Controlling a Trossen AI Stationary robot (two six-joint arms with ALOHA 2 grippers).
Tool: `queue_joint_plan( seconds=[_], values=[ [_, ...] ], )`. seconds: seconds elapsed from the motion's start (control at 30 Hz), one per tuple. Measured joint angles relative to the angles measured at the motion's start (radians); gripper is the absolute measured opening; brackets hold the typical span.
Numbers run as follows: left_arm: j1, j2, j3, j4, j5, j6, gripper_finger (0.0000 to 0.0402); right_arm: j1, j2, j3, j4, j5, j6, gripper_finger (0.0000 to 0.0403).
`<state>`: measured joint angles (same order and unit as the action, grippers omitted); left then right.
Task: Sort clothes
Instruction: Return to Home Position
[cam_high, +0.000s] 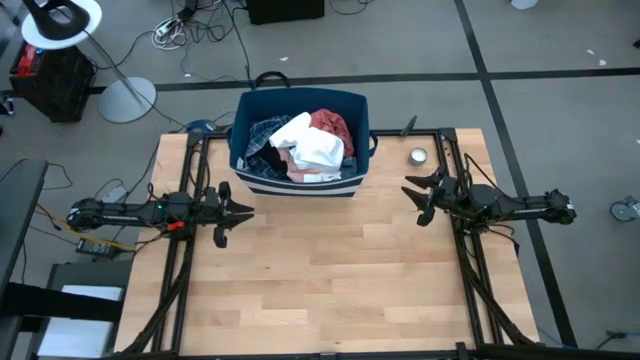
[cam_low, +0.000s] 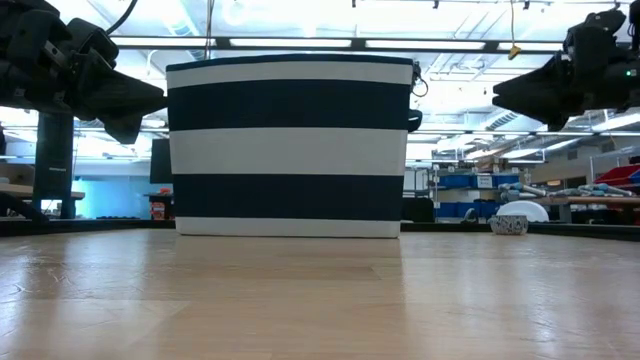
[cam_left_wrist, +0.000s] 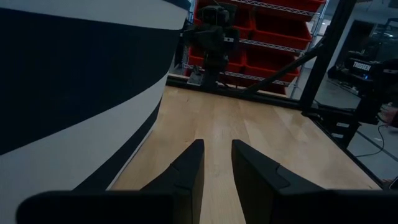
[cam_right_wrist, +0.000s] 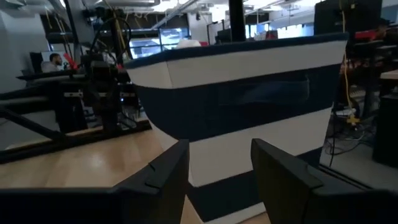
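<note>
Tin (cam_high: 418, 156) near right gripper (cam_high: 413, 200); striped bin (cam_high: 300, 187), seemingly full of clothes (cam_high: 315, 146).

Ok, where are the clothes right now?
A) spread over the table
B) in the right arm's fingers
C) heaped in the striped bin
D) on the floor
C: the clothes fill the blue-and-white striped bin; the left fingers and right fingers hang open and empty at either side.

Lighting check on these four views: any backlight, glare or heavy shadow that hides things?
Low view: bright ceiling lights behind leave the left tool and right tool as dark silhouettes; the tabletop carries a pale sheen. High view: even light, the clothes in the bin read clearly, only soft shadows. Left wrist view: the bin wall lies in shade.
</note>
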<state>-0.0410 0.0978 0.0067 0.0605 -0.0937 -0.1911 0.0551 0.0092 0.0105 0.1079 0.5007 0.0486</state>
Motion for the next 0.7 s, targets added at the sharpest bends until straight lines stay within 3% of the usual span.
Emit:
queue_joint_plan(
  seconds=[0.7],
  values=[
    [0.0,0.0,0.0,0.0,0.0,0.0,0.0087,0.0,0.0,0.0,0.023,-0.003,0.0,0.0175]
  ],
)
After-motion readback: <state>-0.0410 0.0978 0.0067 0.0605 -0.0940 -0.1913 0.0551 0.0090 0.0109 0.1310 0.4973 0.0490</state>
